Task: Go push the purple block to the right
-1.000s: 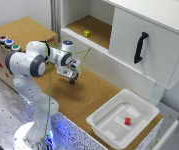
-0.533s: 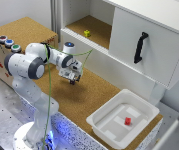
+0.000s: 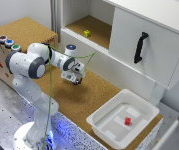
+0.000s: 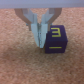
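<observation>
1. The arm (image 3: 36, 62) bends low over the cork table (image 3: 84, 102), wrist pointing down.
2. The gripper (image 4: 41, 41) has its fingers pressed together, holding nothing.
3. The purple block (image 4: 56, 40) sits on the cork, touching the fingertips (image 4: 44, 40) on one side.

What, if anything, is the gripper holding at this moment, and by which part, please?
Nothing is held. In the wrist view the gripper has its fingertips together beside the purple block, at its side face, not around it.
</observation>
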Available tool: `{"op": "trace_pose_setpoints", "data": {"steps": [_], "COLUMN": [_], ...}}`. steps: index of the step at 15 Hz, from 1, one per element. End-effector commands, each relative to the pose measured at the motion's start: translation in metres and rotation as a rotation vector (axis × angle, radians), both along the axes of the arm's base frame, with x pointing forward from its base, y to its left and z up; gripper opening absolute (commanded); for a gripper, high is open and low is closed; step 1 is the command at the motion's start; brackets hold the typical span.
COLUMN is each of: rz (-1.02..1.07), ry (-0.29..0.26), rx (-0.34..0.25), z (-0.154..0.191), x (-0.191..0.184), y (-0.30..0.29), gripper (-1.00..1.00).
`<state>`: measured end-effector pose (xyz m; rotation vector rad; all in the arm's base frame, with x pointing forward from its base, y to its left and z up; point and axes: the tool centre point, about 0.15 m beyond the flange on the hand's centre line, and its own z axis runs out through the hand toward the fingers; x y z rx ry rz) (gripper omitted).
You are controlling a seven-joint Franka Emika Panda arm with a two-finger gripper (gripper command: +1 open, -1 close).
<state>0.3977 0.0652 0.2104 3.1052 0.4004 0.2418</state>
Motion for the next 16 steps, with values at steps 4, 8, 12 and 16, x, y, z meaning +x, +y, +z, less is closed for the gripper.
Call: {"op": "trace_pose_setpoints", "data": {"steps": [4,8,12,16], "rz": [-0.169,-0.216,-0.25,-0.286], "ry": [0.014,-0.008,-0.005,0.008], "rx": [-0.018,-0.051,-0.112,-0.147], "z": [-0.009,0.0,-0.001,-0.005], "x": [0.048,0.064,0.076,0.079], "y": [-0.05,-0.078,-0.108,-0.129], "gripper": [-1.0,-1.0,-1.0,-1.0]}}
